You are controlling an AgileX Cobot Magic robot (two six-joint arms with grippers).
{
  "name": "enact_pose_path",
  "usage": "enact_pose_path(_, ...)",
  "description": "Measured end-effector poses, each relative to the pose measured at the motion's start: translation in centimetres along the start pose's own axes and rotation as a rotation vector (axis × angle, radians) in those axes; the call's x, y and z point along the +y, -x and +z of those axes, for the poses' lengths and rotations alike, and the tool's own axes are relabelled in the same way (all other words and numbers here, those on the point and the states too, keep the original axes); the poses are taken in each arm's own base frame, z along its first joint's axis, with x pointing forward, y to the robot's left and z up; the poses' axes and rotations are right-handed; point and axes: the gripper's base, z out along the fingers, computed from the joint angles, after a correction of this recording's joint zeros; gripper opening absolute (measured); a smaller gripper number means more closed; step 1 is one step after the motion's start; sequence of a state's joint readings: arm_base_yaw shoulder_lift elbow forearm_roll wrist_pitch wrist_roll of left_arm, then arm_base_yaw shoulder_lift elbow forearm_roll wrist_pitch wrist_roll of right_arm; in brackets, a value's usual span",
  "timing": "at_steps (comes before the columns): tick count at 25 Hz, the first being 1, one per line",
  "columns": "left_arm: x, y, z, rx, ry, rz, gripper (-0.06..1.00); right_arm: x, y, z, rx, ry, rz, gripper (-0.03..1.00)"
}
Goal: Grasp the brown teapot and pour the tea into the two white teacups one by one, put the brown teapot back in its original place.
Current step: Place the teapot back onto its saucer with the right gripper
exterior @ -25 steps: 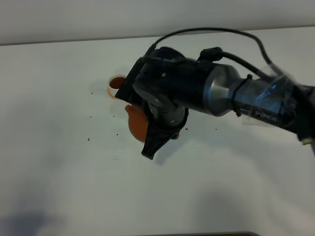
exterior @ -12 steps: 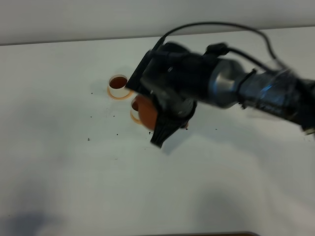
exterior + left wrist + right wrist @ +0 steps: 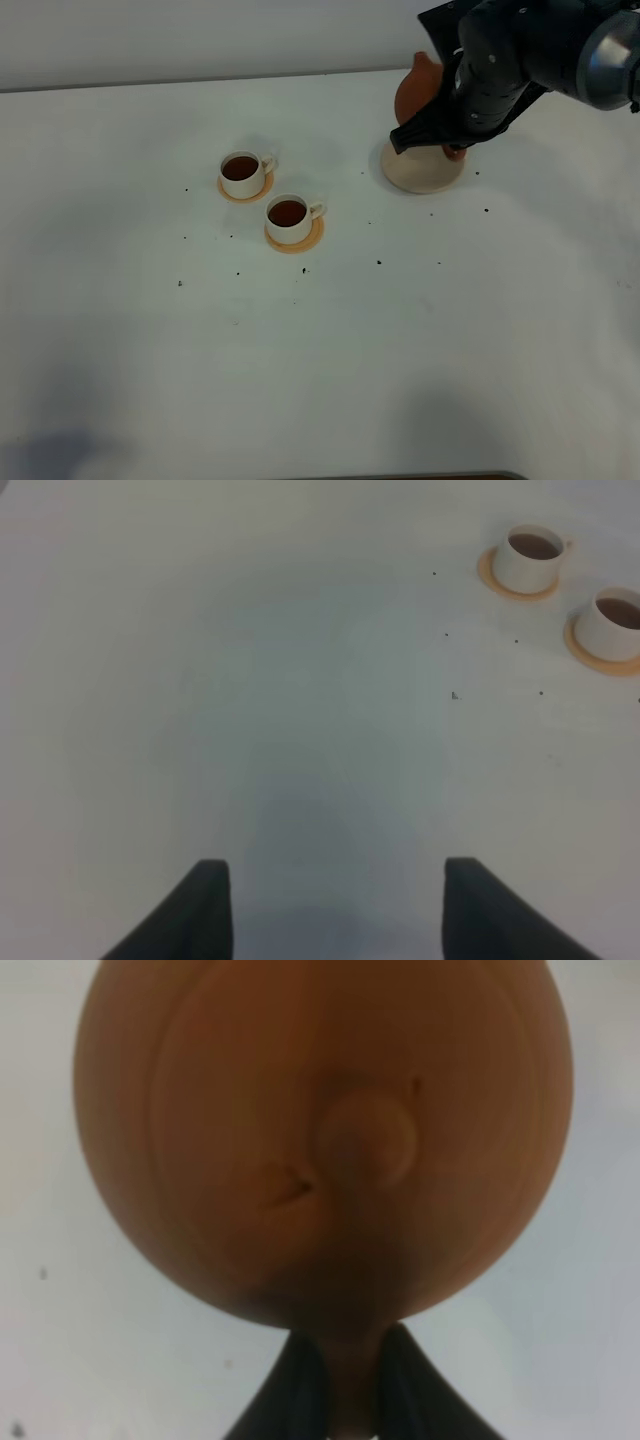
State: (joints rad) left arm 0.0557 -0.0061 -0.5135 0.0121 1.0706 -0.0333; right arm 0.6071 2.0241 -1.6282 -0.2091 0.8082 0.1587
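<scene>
Right wrist view puts us directly over the brown teapot (image 3: pixel 322 1140): our right claw (image 3: pixel 340 1380) is pinched tight on its handle, the two dark fingers (image 3: pixel 300 1385) pressed against either side of the loop, and the knobbed lid faces the lens. In the exterior high view that claw (image 3: pixel 450 135) sits at about one o'clock on the table (image 3: pixel 320 340), with the teapot (image 3: pixel 418 85) held above the far edge of the pale beige saucer (image 3: pixel 420 170); we cannot tell whether its base touches the saucer.

Moving outward toward ten o'clock from the table's middle, we see the two white teacups (image 3: pixel 265 193), each on an orange coaster (image 3: pixel 297 240), well apart from the saucer. Both hold the tea (image 3: pixel 287 212), dark reddish-brown. The farther cup (image 3: pixel 241 172) stands just beside the nearer cup (image 3: pixel 288 219), not touching it. Small dark specks (image 3: pixel 379 262) dot the table around them.

Our left claw (image 3: pixel 335 910) hangs over bare table with its jaws spread wide and nothing between them; both cups show in its view (image 3: pixel 570 585), well apart from it.
</scene>
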Motion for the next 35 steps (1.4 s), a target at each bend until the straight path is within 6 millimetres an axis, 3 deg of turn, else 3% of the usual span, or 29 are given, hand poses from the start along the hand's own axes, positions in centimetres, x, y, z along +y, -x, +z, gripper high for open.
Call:
enact_pose_path(7,0.0,0.0,0.0,0.0,0.0,0.0,0.47,-2.2,-0.1,1.5,0.017,0.038,0.123,0.09)
enact_pose_path(16,0.0,0.0,0.0,0.0,0.0,0.0,0.47,-1.9,2.3,5.6,0.164,0.073,0.108,0.09)
enact_pose_path(21,0.0,0.0,0.0,0.0,0.0,0.0,0.47,-1.3,2.3,7.6,0.233,0.104,0.103,0.09)
enact_pose_path(35,0.0,0.0,0.0,0.0,0.0,0.0,0.47,-0.9,2.0,8.4,0.254,0.143,0.108,0.09)
